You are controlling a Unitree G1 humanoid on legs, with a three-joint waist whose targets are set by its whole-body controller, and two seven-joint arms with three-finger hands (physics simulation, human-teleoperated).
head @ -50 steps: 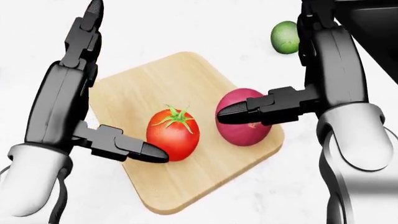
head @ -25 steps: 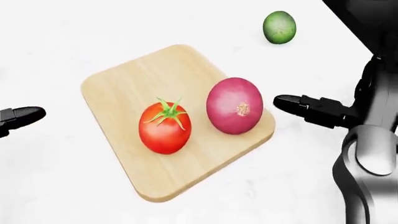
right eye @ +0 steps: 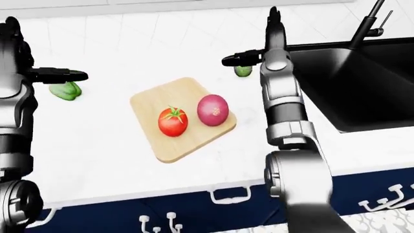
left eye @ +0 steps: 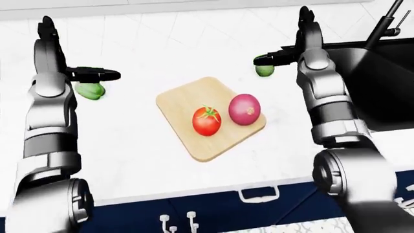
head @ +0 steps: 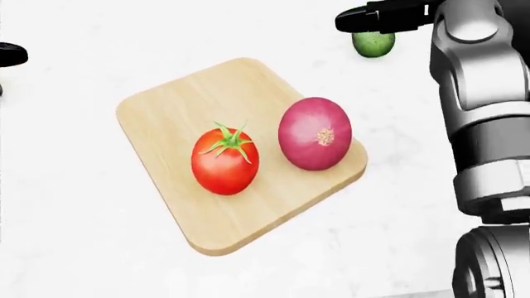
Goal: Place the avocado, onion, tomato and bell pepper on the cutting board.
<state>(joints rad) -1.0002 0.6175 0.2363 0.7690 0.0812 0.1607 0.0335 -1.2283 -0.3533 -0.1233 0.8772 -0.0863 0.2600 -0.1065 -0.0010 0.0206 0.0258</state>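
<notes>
One cutting board point(head: 166, 112) is lying on the surface point(head: 74, 205), carrying one tomato point(head: 224, 164) and one onion point(head: 315, 133). One avocado point(head: 373, 43) is sitting far right, one bell pepper point(right eye: 64, 91) far left. Two hands are showing: left hand point(left eye: 97, 74), right hand point(left eye: 275, 58)

Glossy grey segmented arms, rounded silver joints; left hand point(left eye: 91, 74), right hand point(left eye: 285, 57) black-fingered.

Since a second ago: left hand point(left eye: 97, 74) and right hand point(left eye: 275, 59) lifted off red tomato point(head: 224, 162) and purple onion point(head: 315, 133), spread outward toward far table.
</notes>
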